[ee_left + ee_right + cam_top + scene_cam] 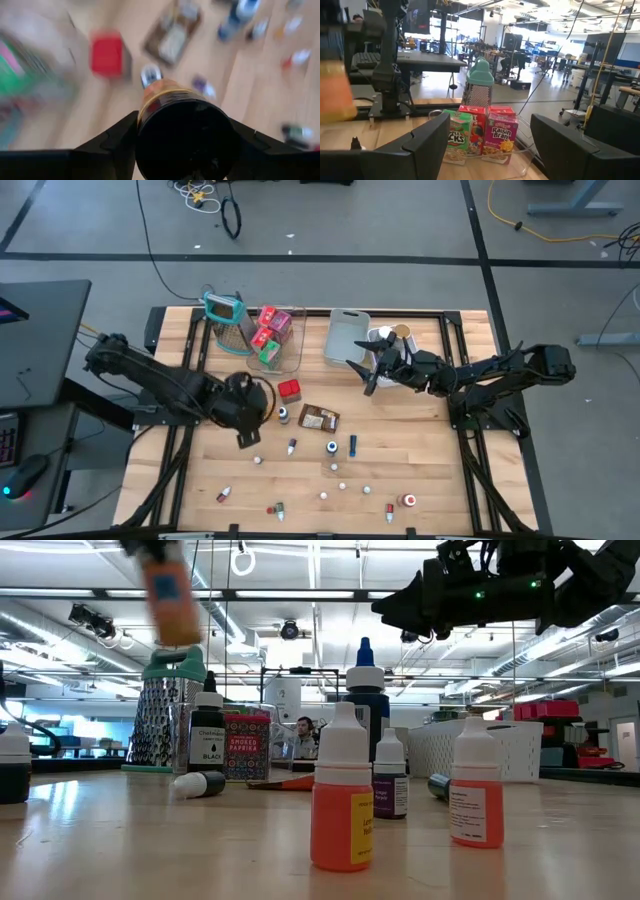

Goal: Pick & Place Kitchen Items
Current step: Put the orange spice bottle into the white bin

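My left gripper [245, 425] hangs over the table's left middle, shut on an orange-brown jar [162, 97] with a black lid [182, 137]. The low view shows the jar [170, 595] blurred and high above the table. Loose kitchen items lie below: a red box [289, 389], a brown packet [319, 418] and several little bottles [332, 447]. My right gripper [368, 375] stands open and level near the grey bin [347, 338], with nothing between its fingers [427, 140]. My left gripper pinches the jar between its two fingers [112, 142], one on either side of the lidded end [150, 107]. The fingers slant down from the table's left, and the lid faces back toward the wrist. The jar hangs lifted clear of the table.
A clear bin [278, 340] with small cereal boxes [485, 132] and a teal-framed grater [224, 315] stand at the far left. A white bin [390, 340] sits beside the grey one. Small bottles [341, 800] are scattered toward the near edge.
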You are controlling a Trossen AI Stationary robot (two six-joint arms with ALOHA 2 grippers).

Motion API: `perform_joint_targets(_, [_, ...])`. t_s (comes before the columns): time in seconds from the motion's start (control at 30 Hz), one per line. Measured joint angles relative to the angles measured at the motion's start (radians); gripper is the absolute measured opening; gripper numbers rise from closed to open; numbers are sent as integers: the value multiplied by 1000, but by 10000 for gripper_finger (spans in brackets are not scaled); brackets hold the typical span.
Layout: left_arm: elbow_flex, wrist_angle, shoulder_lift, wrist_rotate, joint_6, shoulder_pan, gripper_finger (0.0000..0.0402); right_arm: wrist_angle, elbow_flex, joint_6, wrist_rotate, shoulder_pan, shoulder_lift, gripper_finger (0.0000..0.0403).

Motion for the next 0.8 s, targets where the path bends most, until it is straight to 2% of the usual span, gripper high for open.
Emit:
perform_joint_targets(0.1, [70, 55, 0, -90, 139, 27, 227, 0, 0, 0, -1, 0, 0, 286])
perform_joint_targets(0.17, [79, 135, -2, -112, 246, 55, 237, 0, 0, 0, -31, 0, 0, 286])
perform_joint_targets(0.33, [45, 319, 41, -53, 518, 156, 240, 4, 1, -11, -231, 0, 0, 286])
perform_joint_targets(0.43, [35, 397, 102, 0, 623, 222, 231, 1, 16, -2, -326, 2, 0, 286])
perform_joint_targets(0.6, [35, 539, 230, 6, 794, 304, 236, -82, 62, 61, -449, 8, 0, 286])
perform_joint_targets(0.8, [35, 686, 321, 26, 959, 351, 235, -358, 125, -28, -366, 28, 1, 286])
